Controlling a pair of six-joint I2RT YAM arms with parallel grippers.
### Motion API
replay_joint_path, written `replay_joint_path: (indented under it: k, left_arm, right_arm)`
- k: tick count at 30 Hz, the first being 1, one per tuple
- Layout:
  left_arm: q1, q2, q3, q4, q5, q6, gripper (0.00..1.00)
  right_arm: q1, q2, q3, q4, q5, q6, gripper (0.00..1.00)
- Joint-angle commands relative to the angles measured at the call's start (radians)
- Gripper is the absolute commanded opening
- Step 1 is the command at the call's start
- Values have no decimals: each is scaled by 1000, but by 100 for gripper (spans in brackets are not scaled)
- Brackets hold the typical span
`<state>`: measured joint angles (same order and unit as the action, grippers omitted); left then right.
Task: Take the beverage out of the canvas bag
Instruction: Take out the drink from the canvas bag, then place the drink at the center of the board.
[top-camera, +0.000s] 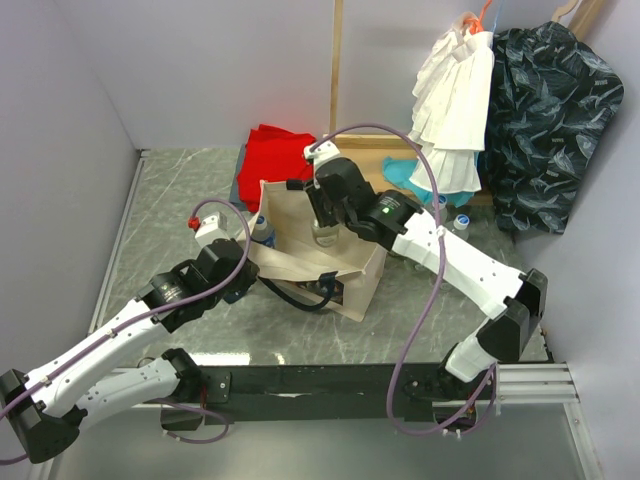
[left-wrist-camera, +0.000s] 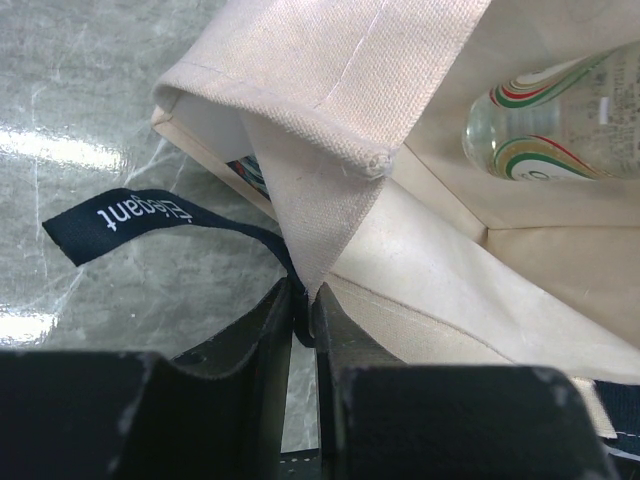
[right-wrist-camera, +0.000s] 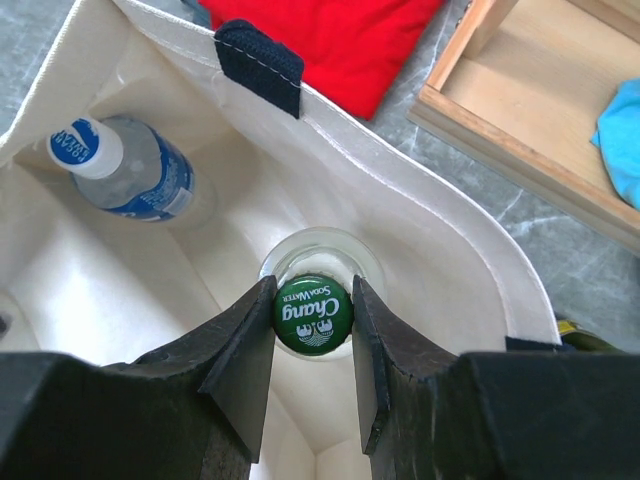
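Green-capped beverage (right-wrist-camera: 313, 318), pinched by your right claw (right-wrist-camera: 313, 296), sits inside the canvas bag (right-wrist-camera: 425, 245) that your left claw (left-wrist-camera: 303, 312) pinches; lifting it out is left.

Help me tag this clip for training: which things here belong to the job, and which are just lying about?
Job:
- bag
- soda bottle, clamped at its cap by the right gripper
- left gripper, pinching the bag's edge

Lying about:
- water bottle, in the bag, not gripped
- red cloth
- wooden tray
- blue cloth
- hanging clothes
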<state>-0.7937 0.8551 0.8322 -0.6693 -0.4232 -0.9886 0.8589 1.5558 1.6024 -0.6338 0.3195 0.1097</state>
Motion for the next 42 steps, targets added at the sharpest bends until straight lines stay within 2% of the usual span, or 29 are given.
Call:
replay_joint_path:
  k: [1,15,42]
  left_arm:
    - [-2,4,1,-3,9,19,19]
    - [-2,7,1,7,11,24,19]
    - [-2,30,8,25,23,33,18]
  right_arm:
    - [3,-98,91,86,16,-22,0]
    - [6,-151,126,52,20,-45,0]
    - [5,-290,171,6,130,-65,0]
